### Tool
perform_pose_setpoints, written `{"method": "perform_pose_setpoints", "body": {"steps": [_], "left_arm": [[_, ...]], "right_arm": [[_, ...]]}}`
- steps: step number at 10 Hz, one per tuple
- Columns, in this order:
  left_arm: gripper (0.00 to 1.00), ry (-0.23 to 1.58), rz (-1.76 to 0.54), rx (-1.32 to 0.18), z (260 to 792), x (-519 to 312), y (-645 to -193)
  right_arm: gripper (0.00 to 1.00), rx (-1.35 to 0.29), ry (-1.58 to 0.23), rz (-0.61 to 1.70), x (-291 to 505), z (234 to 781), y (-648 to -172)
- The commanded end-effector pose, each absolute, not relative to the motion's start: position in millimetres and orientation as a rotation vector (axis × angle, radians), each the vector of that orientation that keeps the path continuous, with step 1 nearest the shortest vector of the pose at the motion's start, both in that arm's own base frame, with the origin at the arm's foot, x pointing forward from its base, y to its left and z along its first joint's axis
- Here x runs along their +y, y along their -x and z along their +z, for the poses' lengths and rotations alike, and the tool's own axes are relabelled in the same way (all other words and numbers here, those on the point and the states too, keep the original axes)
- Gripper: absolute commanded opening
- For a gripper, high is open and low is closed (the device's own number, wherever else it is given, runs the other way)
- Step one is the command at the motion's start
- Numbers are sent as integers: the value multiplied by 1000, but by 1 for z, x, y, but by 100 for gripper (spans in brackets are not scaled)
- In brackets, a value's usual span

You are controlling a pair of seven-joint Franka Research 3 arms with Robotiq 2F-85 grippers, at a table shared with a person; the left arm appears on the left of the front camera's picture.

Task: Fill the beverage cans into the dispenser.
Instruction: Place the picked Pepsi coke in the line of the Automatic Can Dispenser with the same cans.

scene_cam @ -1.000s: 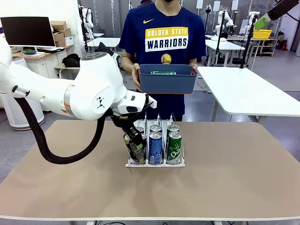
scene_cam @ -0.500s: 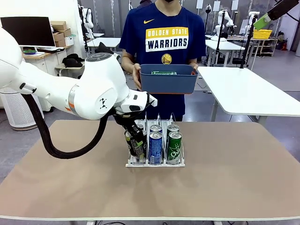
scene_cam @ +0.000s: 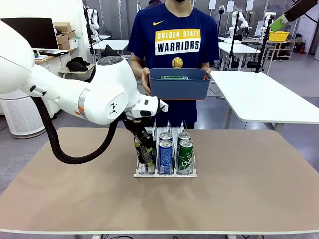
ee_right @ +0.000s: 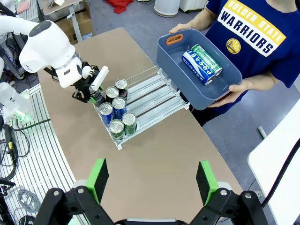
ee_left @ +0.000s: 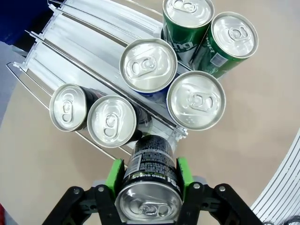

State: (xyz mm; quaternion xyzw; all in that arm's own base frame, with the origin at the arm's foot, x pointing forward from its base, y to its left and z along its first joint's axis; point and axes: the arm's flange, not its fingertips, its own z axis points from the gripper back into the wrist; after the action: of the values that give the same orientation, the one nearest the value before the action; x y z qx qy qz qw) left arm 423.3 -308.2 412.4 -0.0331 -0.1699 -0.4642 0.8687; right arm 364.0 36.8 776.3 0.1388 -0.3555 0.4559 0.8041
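My left gripper (ee_left: 149,174) is shut on a black beverage can (ee_left: 149,187), held nearly upright at the near end of the dispenser's (scene_cam: 164,173) left lane. In the front view that can (scene_cam: 144,151) hangs beside a blue can (scene_cam: 165,156) and a green can (scene_cam: 186,155). The left wrist view looks down on the clear dispenser (ee_left: 70,35) with two black (ee_left: 111,121), two blue (ee_left: 196,100) and two green cans (ee_left: 233,35) in its three lanes. High above the table, my right gripper (ee_right: 152,180) stands open, holding nothing.
At the far side a person holds a blue-grey bin (scene_cam: 178,87) over the table's edge. It holds a blue can (ee_right: 199,64) and a green can (ee_right: 209,58). The brown table (scene_cam: 249,184) is bare around the dispenser. My left arm (scene_cam: 94,97) reaches in from the left.
The left arm has shifted right and a little up, bringing the black can more upright and closer into the left lane. The right gripper and the person have stayed still.
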Motion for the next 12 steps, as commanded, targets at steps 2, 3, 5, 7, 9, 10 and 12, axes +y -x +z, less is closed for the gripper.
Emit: {"method": "perform_pose_setpoints", "body": {"steps": [2, 3, 5, 7, 9, 10, 12], "left_arm": [[58, 52, -973, -359, 403, -310, -436], [58, 63, -978, -345, 398, -312, -435], [58, 75, -973, -331, 399, -311, -427], [58, 75, -973, -331, 399, -311, -427], [58, 84, -985, -264, 389, -314, -434], [58, 87, -989, -247, 383, -314, -441], [58, 90, -985, -212, 376, -314, -446]], "right_arm": [[100, -761, -297, 975, 37, 776, -364], [100, -761, -297, 975, 37, 776, -364], [100, -761, -297, 975, 37, 776, -364], [100, -761, -297, 975, 37, 776, -364], [100, -761, -297, 975, 37, 776, -364], [100, -761, -297, 975, 37, 776, -364], [100, -761, -297, 975, 37, 776, -364]]}}
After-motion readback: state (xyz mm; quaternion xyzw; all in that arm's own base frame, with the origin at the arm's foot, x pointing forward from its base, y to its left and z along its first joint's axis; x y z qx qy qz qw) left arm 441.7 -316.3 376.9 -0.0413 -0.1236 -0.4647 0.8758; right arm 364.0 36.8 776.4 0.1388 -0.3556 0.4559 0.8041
